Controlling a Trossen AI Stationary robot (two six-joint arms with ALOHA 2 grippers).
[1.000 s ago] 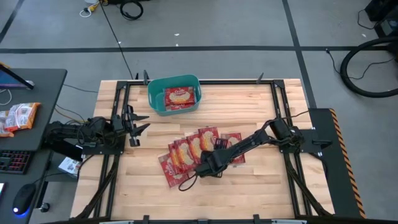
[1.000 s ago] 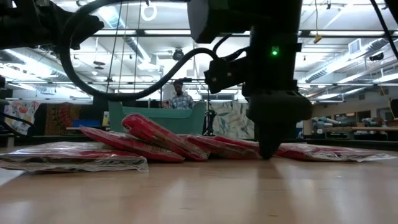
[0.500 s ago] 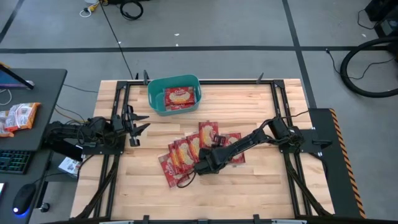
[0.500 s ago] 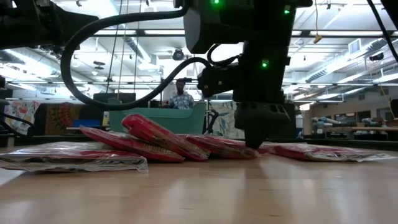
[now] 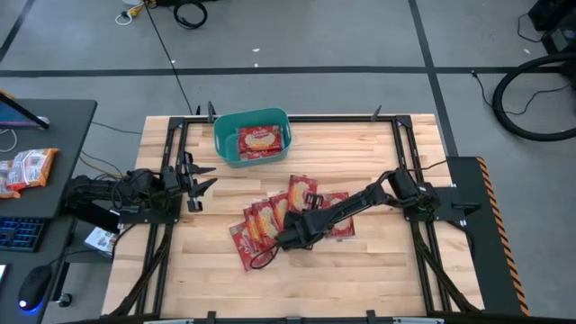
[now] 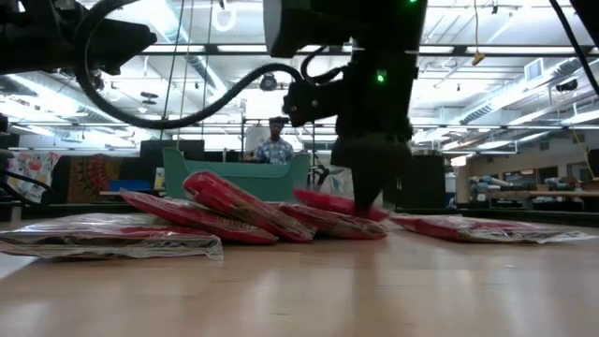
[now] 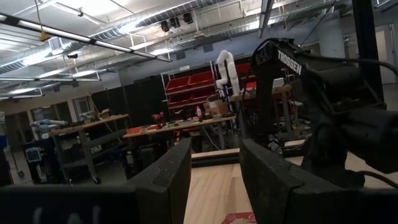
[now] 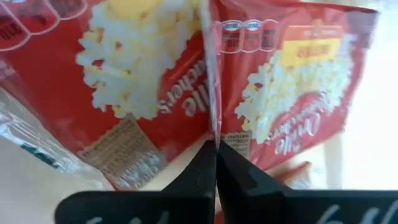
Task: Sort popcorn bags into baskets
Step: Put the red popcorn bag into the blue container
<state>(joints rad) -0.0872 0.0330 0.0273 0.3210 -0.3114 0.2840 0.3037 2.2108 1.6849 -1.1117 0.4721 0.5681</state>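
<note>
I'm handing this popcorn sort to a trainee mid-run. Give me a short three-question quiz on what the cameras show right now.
1. True or false: the teal basket already holds a popcorn bag.
2. Which gripper is working at the pile of popcorn bags? A) the left gripper B) the right gripper C) both
3. Fill in: in the right wrist view, the right gripper is shut on the ____ of a popcorn bag.

Key
1. True: at least two red bags lie inside it.
2. B. The right gripper is down in the pile, while the left gripper waits open near the table's left edge.
3. Edge: the closed fingertips pinch the thin plastic seam.
</note>
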